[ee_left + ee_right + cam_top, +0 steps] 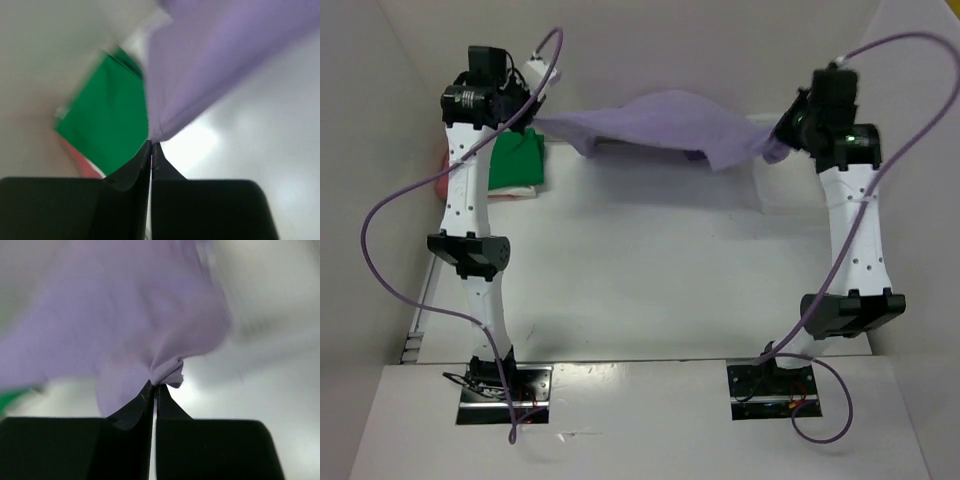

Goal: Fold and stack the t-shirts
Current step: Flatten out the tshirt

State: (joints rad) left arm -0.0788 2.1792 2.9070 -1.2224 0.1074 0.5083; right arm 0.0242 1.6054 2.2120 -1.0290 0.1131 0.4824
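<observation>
While overhead shows your soft lavender-purple cloth shirt [660,125] stretched mid-air, the wrist views show left gripper [151,146] and right gripper [154,386] clamped tight on its edges.

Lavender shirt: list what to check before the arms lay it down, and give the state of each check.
1. The left gripper is shut on an edge of the lavender shirt: ok.
2. The right gripper is shut on a bunched bit of the same shirt: ok.
3. The shirt is lifted off the table and hangs between both grippers: ok.
4. The shirt is stretched flat: not ok, it sags and a fold hangs near the right end.
5. The table in front of the shirt is bare for laying it down: ok.
6. The green shirt is clear of the hanging cloth: ok.
</observation>
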